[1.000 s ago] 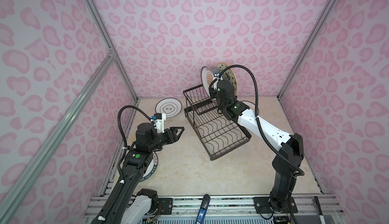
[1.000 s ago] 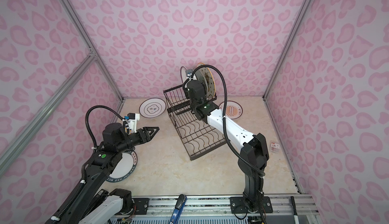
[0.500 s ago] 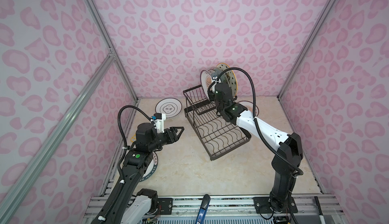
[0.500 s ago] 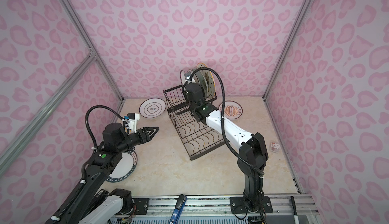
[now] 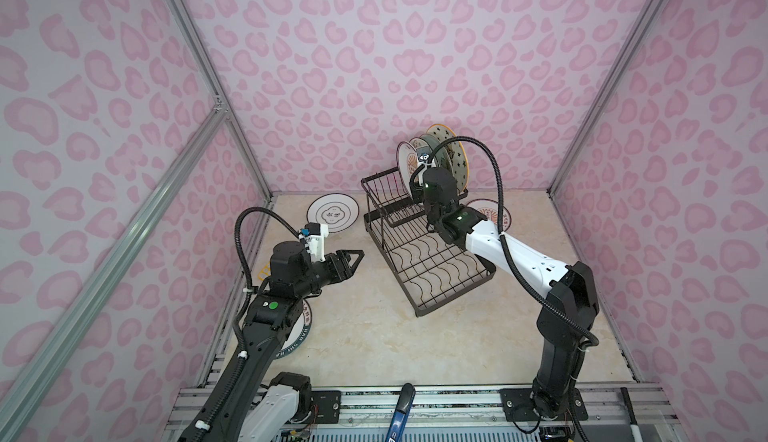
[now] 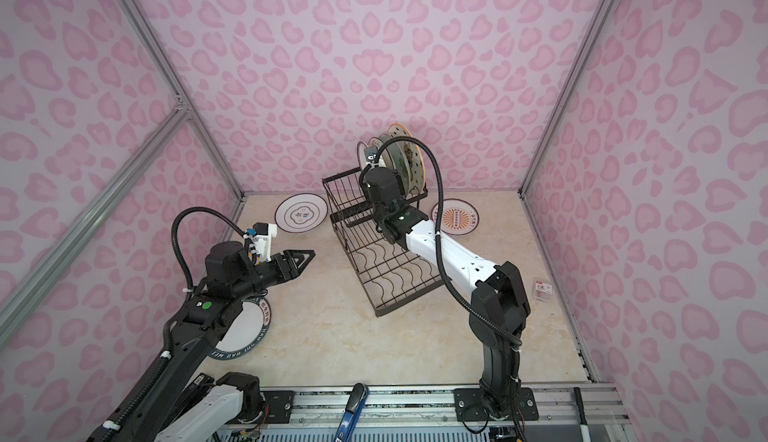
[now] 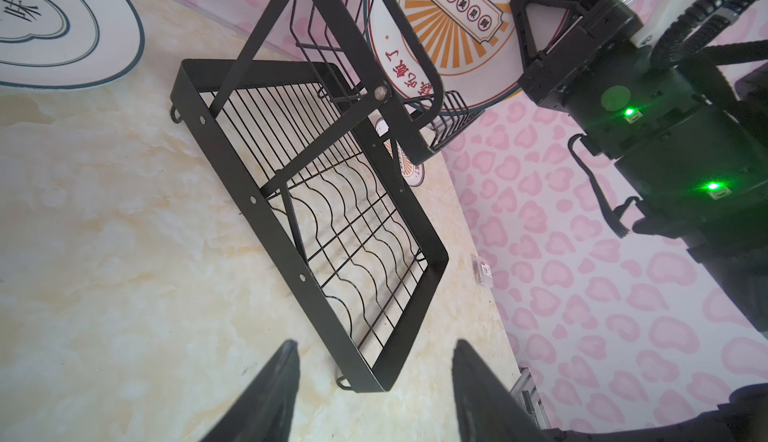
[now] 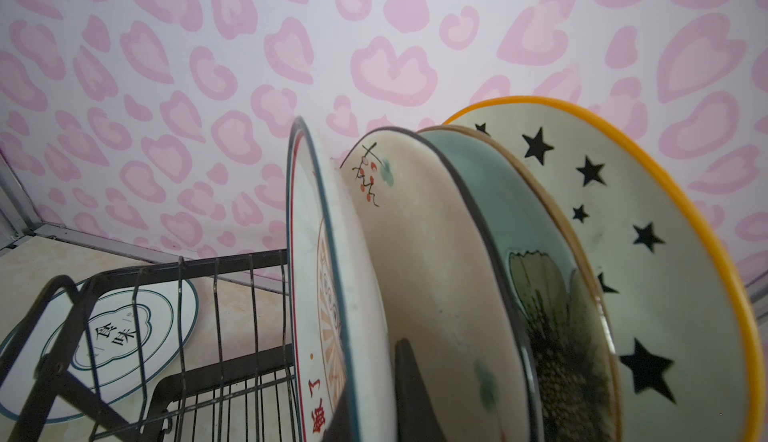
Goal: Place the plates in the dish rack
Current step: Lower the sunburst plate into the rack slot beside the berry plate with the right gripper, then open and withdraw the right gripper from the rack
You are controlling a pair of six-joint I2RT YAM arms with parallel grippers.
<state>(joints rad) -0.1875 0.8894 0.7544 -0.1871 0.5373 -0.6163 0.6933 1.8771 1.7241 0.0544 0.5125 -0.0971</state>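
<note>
**Desk:** What sits closest to the lens?

**Photographer:** The left fingers (image 7: 270,390), spread apart and empty, hang above the counter (image 5: 374,336), pointed toward the rack (image 5: 456,293). Under that arm a dark-rimmed lettered plate (image 6: 245,336) lies flat.

**Desk:** And the rack itself?

**Photographer:** Its flat tray is bare. Four plates stand on edge in the raised basket (image 5: 384,194) at the back. They are an orange sunburst plate (image 8: 316,294), a cream floral plate (image 8: 415,232), a pale blue plate (image 8: 540,294) and a starred yellow-rimmed plate (image 8: 644,253).

**Desk:** The right arm?

**Photographer:** The right fingers (image 8: 415,390) straddle the sunburst plate's rim, one of them between it and the floral plate. They are pinching it.

**Desk:** Which step, then?

**Photographer:** Seating the fourth plate, by the look of it. The next move calls for a clean release and a straight pull-back, so the row does not topple.

**Desk:** What remains?

**Photographer:** Four plates on the counter. There is the lettered one, a yellow one mostly hidden behind the left arm, a black-ringed white plate (image 5: 332,213) near the far wall, and a second sunburst plate (image 6: 457,217) beside the rack on the right arm's side. Each lies flat, so its rim likely needs lifting first.
</note>
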